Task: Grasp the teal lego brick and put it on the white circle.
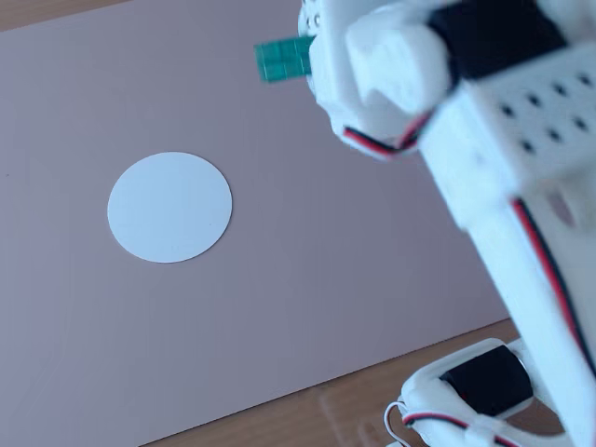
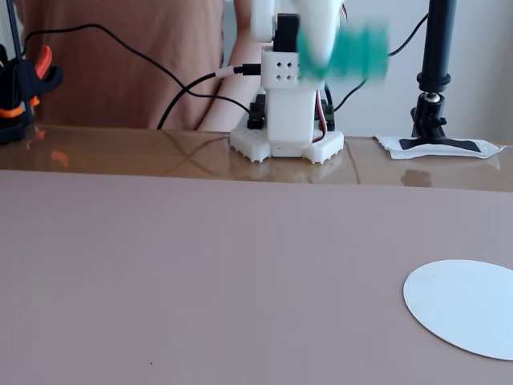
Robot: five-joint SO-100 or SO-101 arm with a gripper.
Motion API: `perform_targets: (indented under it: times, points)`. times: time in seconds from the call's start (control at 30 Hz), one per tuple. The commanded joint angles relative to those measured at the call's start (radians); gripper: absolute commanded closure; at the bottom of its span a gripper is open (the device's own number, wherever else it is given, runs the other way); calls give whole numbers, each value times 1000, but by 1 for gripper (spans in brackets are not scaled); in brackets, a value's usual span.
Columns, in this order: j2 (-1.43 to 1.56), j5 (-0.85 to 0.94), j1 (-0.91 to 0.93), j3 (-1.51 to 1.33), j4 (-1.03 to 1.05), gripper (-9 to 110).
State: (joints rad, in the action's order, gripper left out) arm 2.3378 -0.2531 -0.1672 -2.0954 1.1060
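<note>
Teal lego brick is off the desk, up in the air at the end effector; in a fixed view its studded face pokes out to the left from behind the white arm housing, near the top edge; in the other fixed view it shows as a blurred teal smear in front of the arm's upright column, well above the surface. End effector is pinching the brick, so far as the brick's position shows; the fingers themselves are hidden behind the housing or lost in blur.

White circle lies flat on the pinkish mat; nothing rests on it; in a fixed view it sits left of and below the brick, well apart; in the other it is cut by the right edge.

Arm base stands on the glossy wooden desk beyond the mat; black cables run in from the left; a black camera stand is on the right; an orange-and-black clamp is at far left.
</note>
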Motion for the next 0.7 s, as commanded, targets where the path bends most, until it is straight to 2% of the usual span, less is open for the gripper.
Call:
perform_targets:
  times: [0.0,0.27,0.47,0.67]
  points:
    - [25,29,-89,115,54,102]
    - [-405,163,-201,453,210,102]
    - [-881,272,-255,873,453,102]
    - [-1278,337,-299,1175,600,102]
